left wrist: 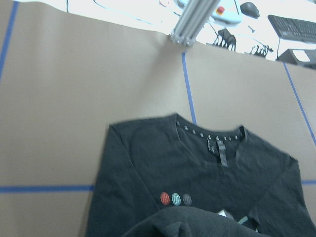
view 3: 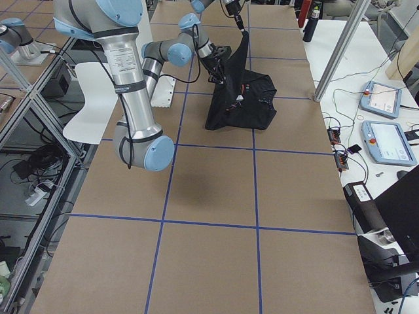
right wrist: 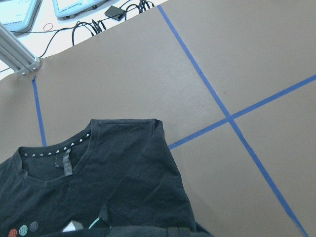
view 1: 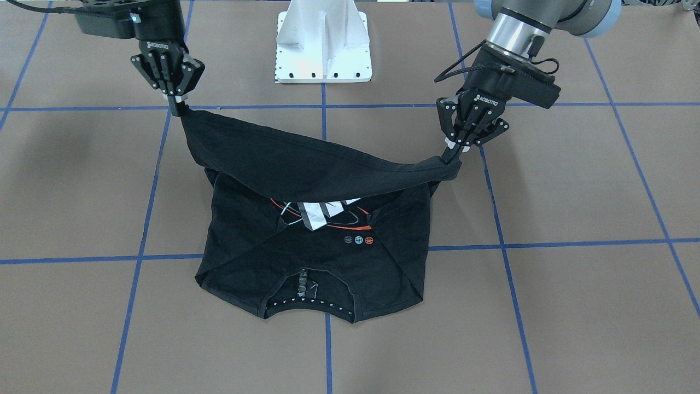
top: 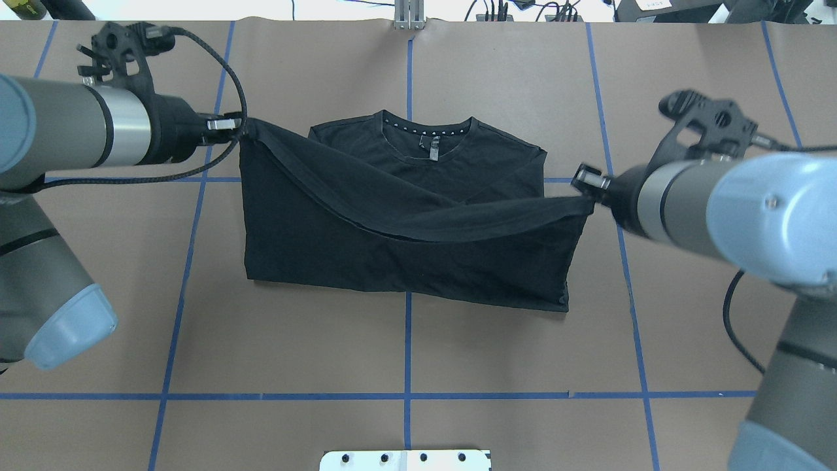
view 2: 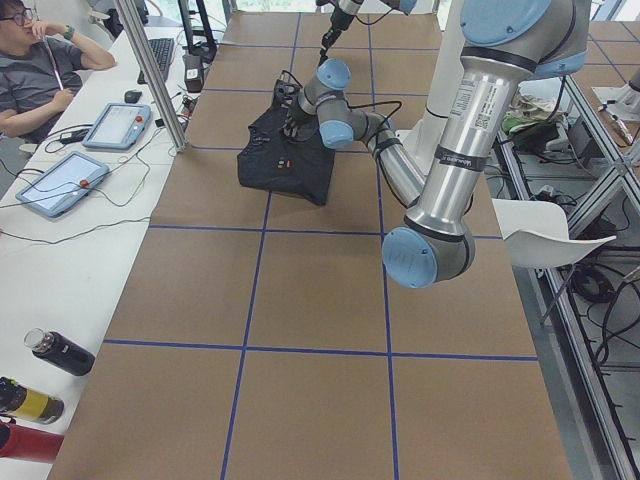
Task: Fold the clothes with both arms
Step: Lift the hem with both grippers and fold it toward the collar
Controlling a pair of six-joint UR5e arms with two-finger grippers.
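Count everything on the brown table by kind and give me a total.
Black T-shirt: 1
Robot arms: 2, the left arm and the right arm
White base: 1
Total: 4

black T-shirt (view 3: 245, 104) was part lifted off the brown table (view 3: 209, 196), one edge pulled up toward the far left arm (view 3: 232, 10), big near right arm (view 3: 127, 72) reached in beside it, two tablets (view 3: 388, 140) sat nearby
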